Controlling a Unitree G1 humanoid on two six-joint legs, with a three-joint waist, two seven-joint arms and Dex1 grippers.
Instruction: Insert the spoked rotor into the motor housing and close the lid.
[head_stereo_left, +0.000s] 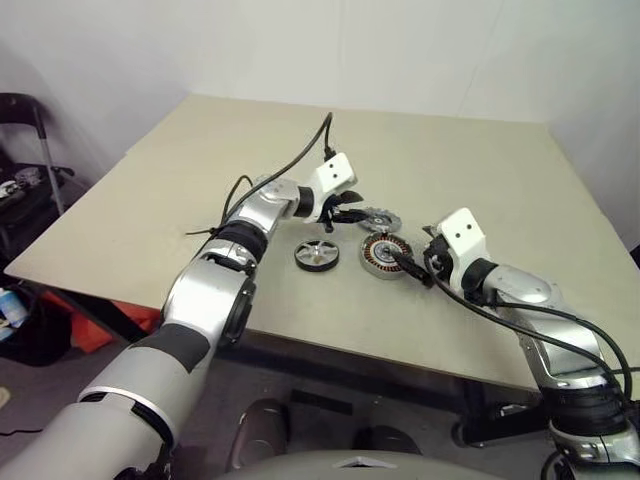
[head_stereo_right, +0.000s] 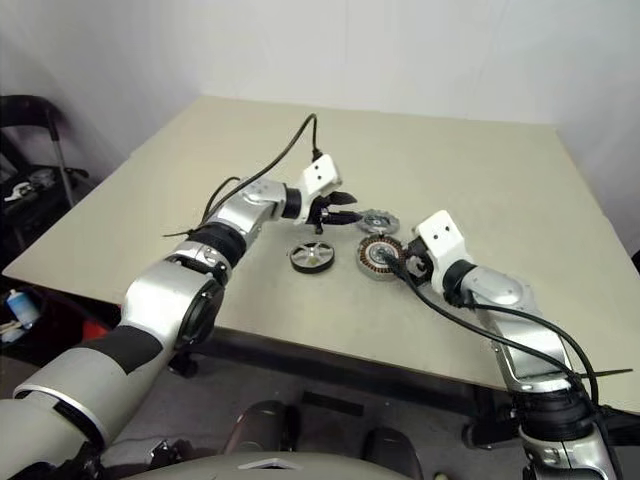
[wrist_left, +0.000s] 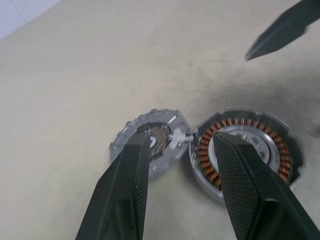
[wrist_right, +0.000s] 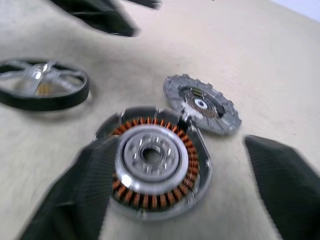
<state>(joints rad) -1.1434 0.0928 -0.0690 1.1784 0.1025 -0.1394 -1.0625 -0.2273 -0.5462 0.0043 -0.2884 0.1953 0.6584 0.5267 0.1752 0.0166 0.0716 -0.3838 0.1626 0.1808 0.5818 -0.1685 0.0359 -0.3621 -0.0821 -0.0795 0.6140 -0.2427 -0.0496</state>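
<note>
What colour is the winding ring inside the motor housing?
Copper-orange, ringed around a silver centre in the motor housing; the right wrist view shows it best.

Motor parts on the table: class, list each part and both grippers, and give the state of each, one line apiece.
Motor housing: open, winding showing, no rotor inside, flat on the table.
Lid: off, lying flat, touching the housing.
Spoked rotor: lying flat, apart, not inserted.
Left gripper: jaws apart, holding nothing.
Right gripper: jaws apart, one finger over the housing.
</note>
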